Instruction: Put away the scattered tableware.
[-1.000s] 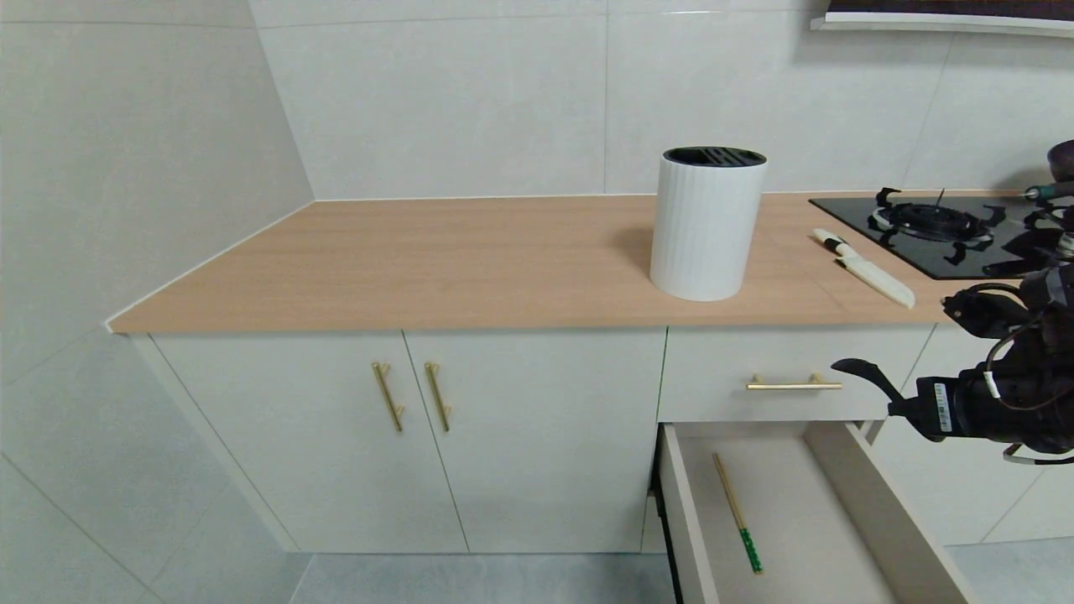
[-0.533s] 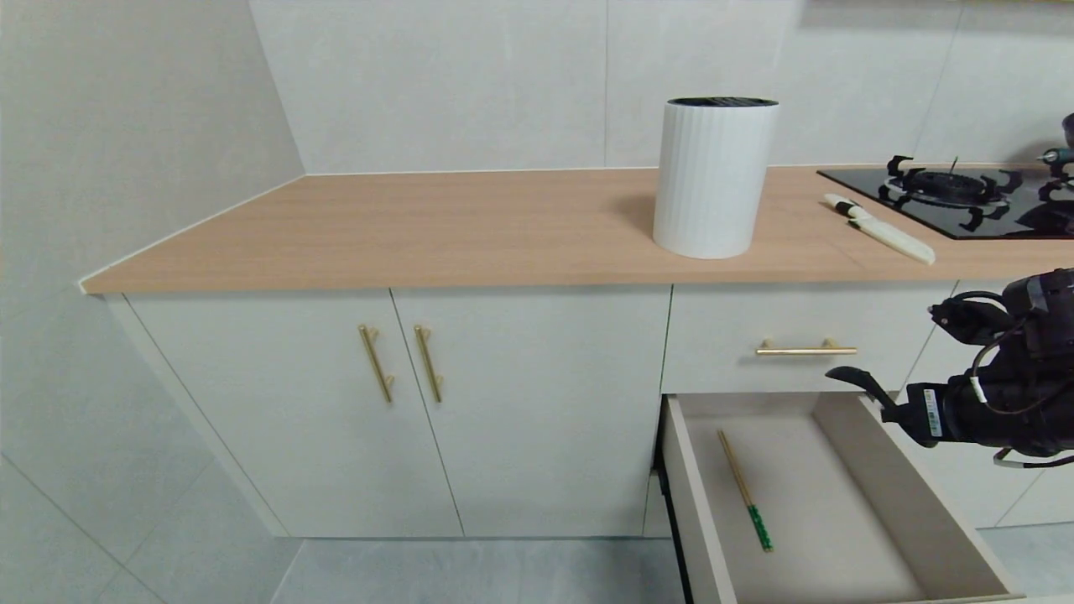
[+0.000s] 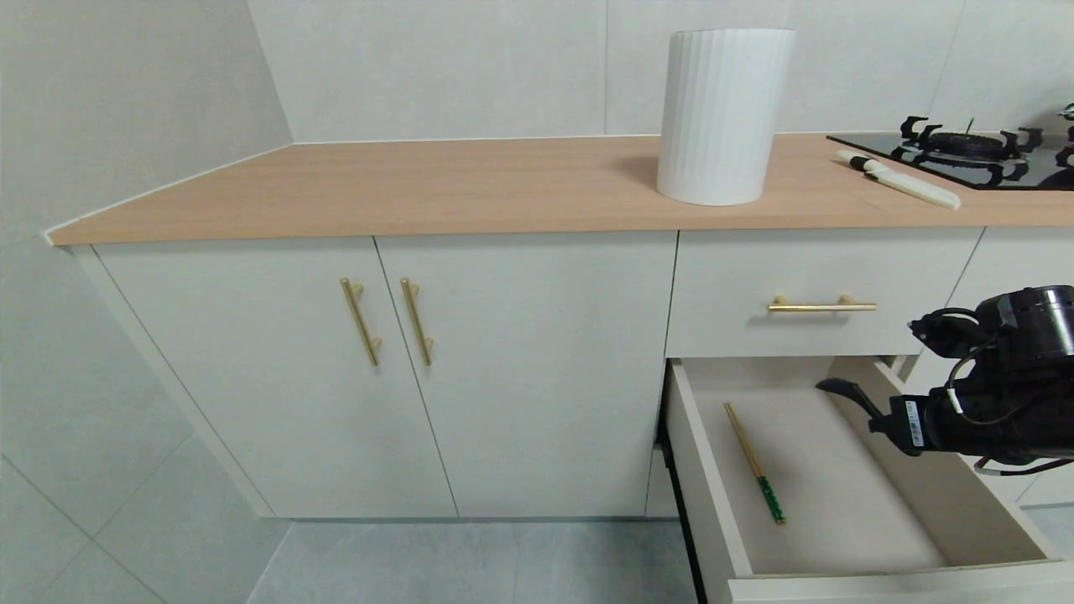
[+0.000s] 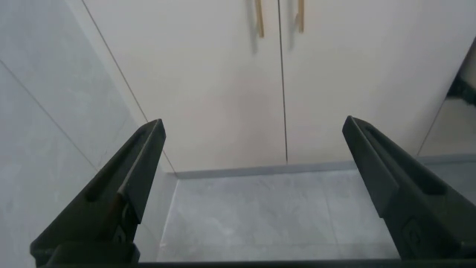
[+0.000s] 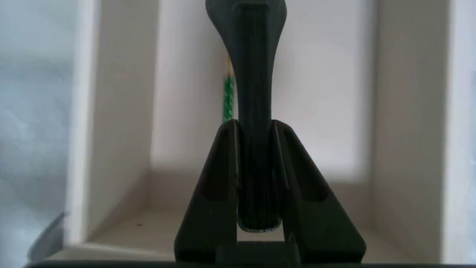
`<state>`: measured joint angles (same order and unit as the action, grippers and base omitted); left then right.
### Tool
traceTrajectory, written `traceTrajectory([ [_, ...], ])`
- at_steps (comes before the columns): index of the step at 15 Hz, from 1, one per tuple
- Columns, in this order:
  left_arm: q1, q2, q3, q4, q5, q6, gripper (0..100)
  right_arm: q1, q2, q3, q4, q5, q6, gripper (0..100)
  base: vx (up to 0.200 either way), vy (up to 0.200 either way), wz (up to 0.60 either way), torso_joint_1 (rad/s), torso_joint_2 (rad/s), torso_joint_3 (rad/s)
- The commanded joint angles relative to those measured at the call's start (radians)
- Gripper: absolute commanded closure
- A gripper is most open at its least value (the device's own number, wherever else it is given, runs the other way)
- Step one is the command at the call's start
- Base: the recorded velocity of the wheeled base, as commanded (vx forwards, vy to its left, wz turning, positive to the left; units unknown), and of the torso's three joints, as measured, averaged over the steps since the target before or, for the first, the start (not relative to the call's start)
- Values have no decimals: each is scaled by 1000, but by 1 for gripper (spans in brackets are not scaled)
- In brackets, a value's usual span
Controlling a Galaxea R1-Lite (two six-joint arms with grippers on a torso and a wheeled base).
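Right gripper [image 3: 832, 387] has its two fingers closed on a dark utensil; from the right wrist view [image 5: 245, 16] we see it held between them. Its arm enters from the right at about drawer height, forearm roughly level, the fingers pointing left over the right-hand wall of the open drawer [image 3: 703, 495]. Inside that drawer lie the chopsticks [image 3: 755, 463], green-tipped and slanted along the floor near the left wall, well apart from the fingers; in the wrist view their green end [image 5: 228, 97] shows just beside the utensil.

We find the left gripper [image 4: 253, 128] spread wide and holding nothing, aimed at the base of the cabinet doors [image 4: 223, 89] and the tiled floor [image 4: 282, 216].

Up on the counter [image 3: 419, 184] the knife [image 3: 899, 179] lies flat between the white ribbed holder [image 3: 723, 117] and the stove [image 3: 965, 147].
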<state>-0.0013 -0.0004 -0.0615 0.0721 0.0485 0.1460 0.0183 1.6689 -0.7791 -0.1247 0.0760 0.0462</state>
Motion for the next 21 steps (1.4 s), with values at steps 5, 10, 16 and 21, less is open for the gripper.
traceTrajectory([
  [5, 1, 0, -1, 0, 1, 0, 0, 32, 74, 14, -39, -7, -2, 100, 0, 0, 0, -3, 65, 62],
  [10, 0, 0, -1, 0, 1, 0, 0, 58, 344, 29, -239, -68, 3, 100, 0, 0, 0, 0, 0, 0],
  [16, 0, 0, 0, 0, 1, 0, 0, 49, 543, 34, -434, -168, 4, 100, 0, 0, 0, 0, 0, 0],
  [21, 0, 0, -1, 0, 1, 0, 0, 28, 620, 34, -524, -168, 4, 100, 0, 0, 0, 0, 0, 0],
])
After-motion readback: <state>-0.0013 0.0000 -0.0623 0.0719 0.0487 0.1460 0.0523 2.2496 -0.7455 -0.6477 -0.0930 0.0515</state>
